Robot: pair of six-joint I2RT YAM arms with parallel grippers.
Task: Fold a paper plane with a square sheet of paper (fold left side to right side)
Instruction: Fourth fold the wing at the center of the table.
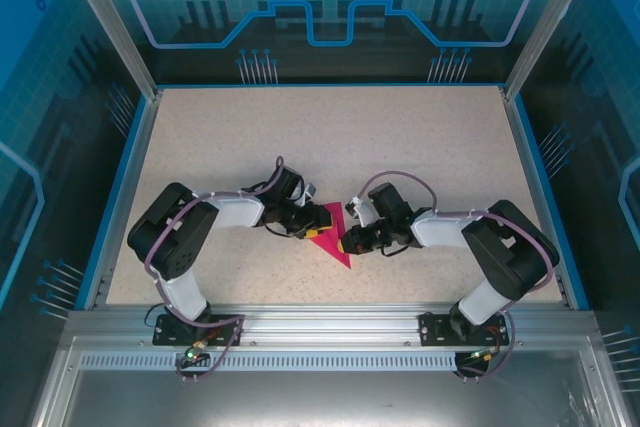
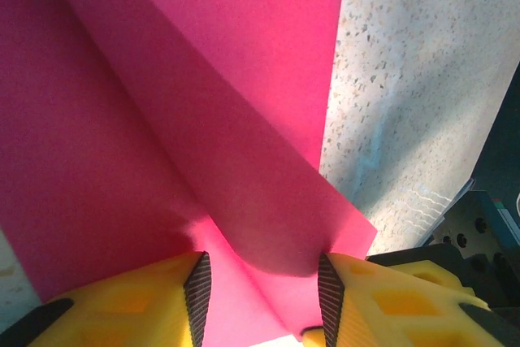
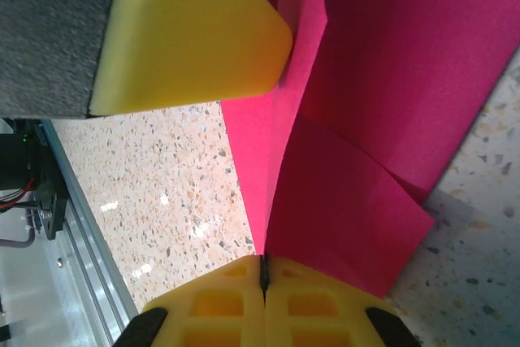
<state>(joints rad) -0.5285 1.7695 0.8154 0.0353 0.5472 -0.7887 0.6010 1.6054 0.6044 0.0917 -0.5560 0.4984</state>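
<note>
While the right gripper (image 3: 263,266) has its yellow fingers pressed flat together on a raised flap of the thin, matte, magenta-pink sheet of paper (image 3: 390,79), the left gripper (image 2: 262,274) has its own yellow fingers (image 2: 199,286) set apart. They stand one on each side of a lifted corner of the same sheet, and neither ribbed pad closes on it. In the right wrist view the pinched flap stands up from the rest of the paper, which lies flat, and one left finger rests against the paper's edge just beyond. From above, the two grippers meet almost tip to tip over the sheet. Its diagonal folds narrow it to a sharp point aimed at the near edge. It lies a little nearer than the centre of the speckled beige tabletop (image 1: 420,147), well apart from both side edges.
</note>
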